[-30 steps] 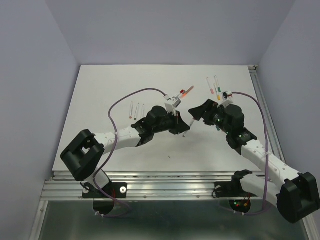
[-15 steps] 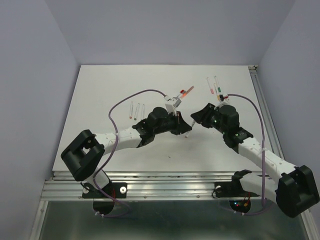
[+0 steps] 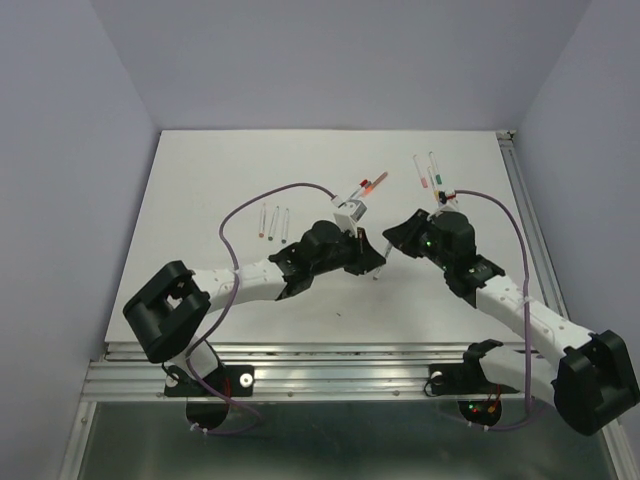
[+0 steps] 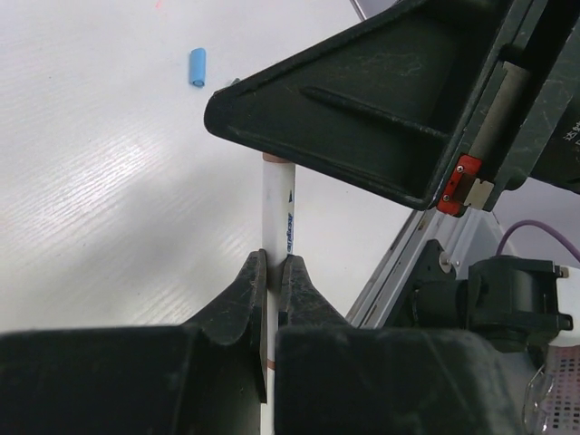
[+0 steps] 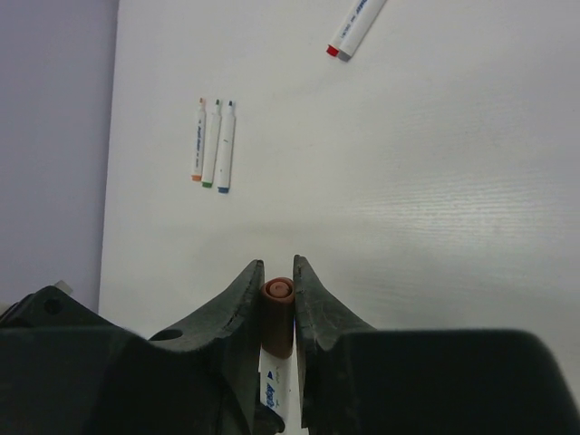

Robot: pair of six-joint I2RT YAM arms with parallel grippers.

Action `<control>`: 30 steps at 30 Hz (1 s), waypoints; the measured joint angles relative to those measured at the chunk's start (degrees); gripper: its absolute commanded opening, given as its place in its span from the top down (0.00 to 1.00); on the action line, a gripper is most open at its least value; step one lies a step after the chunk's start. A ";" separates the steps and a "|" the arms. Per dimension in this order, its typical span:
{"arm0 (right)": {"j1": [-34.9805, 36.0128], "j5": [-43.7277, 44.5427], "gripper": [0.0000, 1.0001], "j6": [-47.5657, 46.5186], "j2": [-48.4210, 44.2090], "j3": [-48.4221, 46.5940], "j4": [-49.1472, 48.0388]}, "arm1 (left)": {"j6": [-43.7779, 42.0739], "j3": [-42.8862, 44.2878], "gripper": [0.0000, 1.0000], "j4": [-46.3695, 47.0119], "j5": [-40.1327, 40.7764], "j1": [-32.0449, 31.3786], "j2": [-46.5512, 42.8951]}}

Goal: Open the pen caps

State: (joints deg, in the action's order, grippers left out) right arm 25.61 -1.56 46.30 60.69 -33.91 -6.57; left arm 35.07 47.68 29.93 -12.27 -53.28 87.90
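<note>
**Both grippers on one pen over the middle of the counter**

We see the two arms meeting above the middle of the counter (image 3: 230,170), a little nearer its right edge than its left, with a single pen (image 4: 275,204) held between them.

The left gripper (image 4: 274,267) is clenched on the white barrel of this pen, its two fingers pressed against the barrel from either side. From the left wrist view the barrel runs straight away from those fingers to a reddish-brown end, which sits right against the dark body of the other arm.

The right gripper (image 5: 276,276) is clamped on that end, the reddish-brown cap (image 5: 277,313). We look straight down onto the round top of the cap between the fingers. The white barrel shows just below it, and cap and barrel are touching.

A loose blue cap (image 4: 198,66) lies flat on the counter, well apart from the held pen.

Three pens (image 5: 211,145) lie side by side, close together and parallel, in the left half of the counter. Their ends are orange, green and blue.

A red-ended pen (image 5: 356,25) lies toward the far edge, apart from those three.

From above, we see a few more pens (image 3: 428,170) lying near the far right corner.
</note>
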 measured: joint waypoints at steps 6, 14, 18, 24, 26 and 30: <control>0.42 0.09 0.99 0.15 2.93 -1.95 2.95 | -0.44 0.68 0.67 -3.41 3.80 -1.25 0.09; 0.24 -3.50 0.99 0.55 4.22 -2.03 3.17 | -1.84 5.44 0.57 -11.37 4.35 -2.16 2.25; 0.24 -5.64 0.99 1.31 3.74 -2.03 3.19 | -2.62 7.45 0.58 -12.68 4.61 -2.21 2.67; 0.24 -8.74 0.99 2.23 2.62 -2.03 3.15 | -3.78 10.36 1.00 -13.55 4.74 -2.19 4.61; 0.13 -8.70 0.99 2.21 2.58 -2.03 3.32 | -4.15 10.64 1.00 -13.92 4.79 -2.12 5.01; -0.02 -7.98 0.99 2.08 2.64 -2.05 3.39 | -4.13 10.25 1.00 -13.46 5.27 -2.21 4.83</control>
State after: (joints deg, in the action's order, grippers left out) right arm 25.58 -9.54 48.38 63.33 -35.97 -3.18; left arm 30.94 57.93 16.47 -7.01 -55.48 92.73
